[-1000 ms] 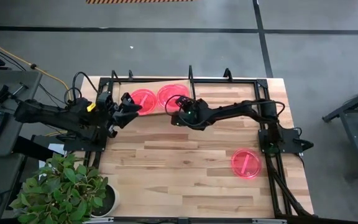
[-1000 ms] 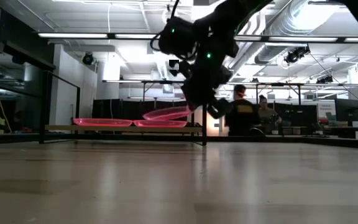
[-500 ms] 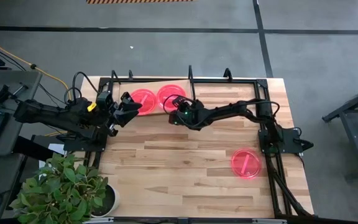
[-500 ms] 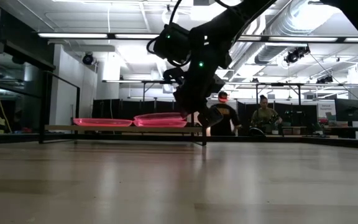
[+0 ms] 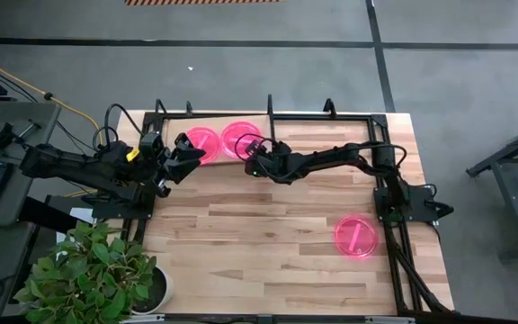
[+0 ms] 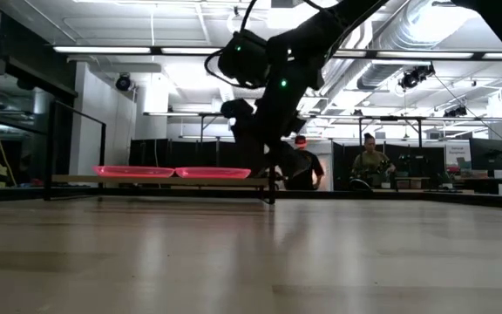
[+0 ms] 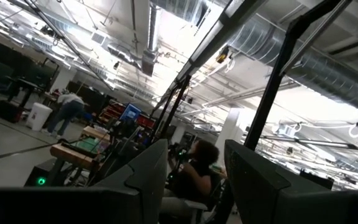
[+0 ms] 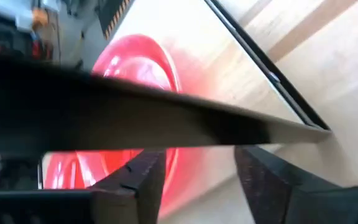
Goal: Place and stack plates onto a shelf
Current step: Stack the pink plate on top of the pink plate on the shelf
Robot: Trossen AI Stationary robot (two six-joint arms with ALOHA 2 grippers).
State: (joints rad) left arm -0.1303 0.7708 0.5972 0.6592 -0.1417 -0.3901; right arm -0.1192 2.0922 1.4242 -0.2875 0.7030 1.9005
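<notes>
The shelf [image 5: 216,124] stands at the table's far left, and three pink plates lie flat on it: one at the left and two stacked at the right. My right gripper [image 5: 253,159] is at the shelf's near right corner, open. In its wrist view the right stack [image 8: 138,59] shows behind the shelf's black tube [image 8: 185,124]. My left gripper [image 5: 185,155] waits open beside the left plate, pointing up into the room [image 7: 194,180]. A fourth plate [image 5: 356,236] lies on the tabletop near the right edge. My right gripper stands open just at the right stack's near rim [image 8: 173,165], level with the shelf [image 6: 155,180]. The shelf's tube crosses the view, and I cannot tell whether a finger touches the plate or the frame.
The shelf's black posts [image 5: 270,106] rise beside my right gripper. Both arms' mounts stand at the table's left and right edges. Bare wood lies in the middle and near part of the table. A potted plant [image 5: 97,270] sits off the near left corner. People stand in the room behind.
My right gripper has lowered a tilted plate flat onto the shelf's right spot, then opened and let it go, sinking a little toward the shelf. The shelf with its plates has slid slightly toward the table's left.
</notes>
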